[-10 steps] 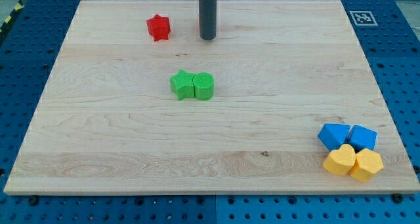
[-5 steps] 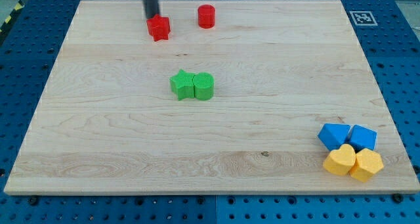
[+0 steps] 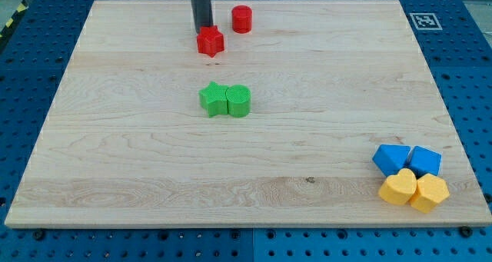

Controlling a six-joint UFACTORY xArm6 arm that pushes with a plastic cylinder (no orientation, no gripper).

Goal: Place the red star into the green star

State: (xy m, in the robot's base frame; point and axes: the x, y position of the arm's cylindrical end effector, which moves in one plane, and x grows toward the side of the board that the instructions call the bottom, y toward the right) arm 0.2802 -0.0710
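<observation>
The red star lies near the view's top, left of centre. My tip stands just above it in the view, touching its upper left side. The green star lies below the red star, near the board's middle, touching a green cylinder on its right. A stretch of bare board separates the red star from the green star.
A red cylinder stands right of my tip near the top edge. Two blue blocks and a yellow heart and hexagon cluster at the bottom right corner. The wooden board sits on a blue pegboard.
My tip moved from right of the red star, around to its upper left, then pushed it right and down towards the green star. The red cylinder came into view once the rod moved off it.
</observation>
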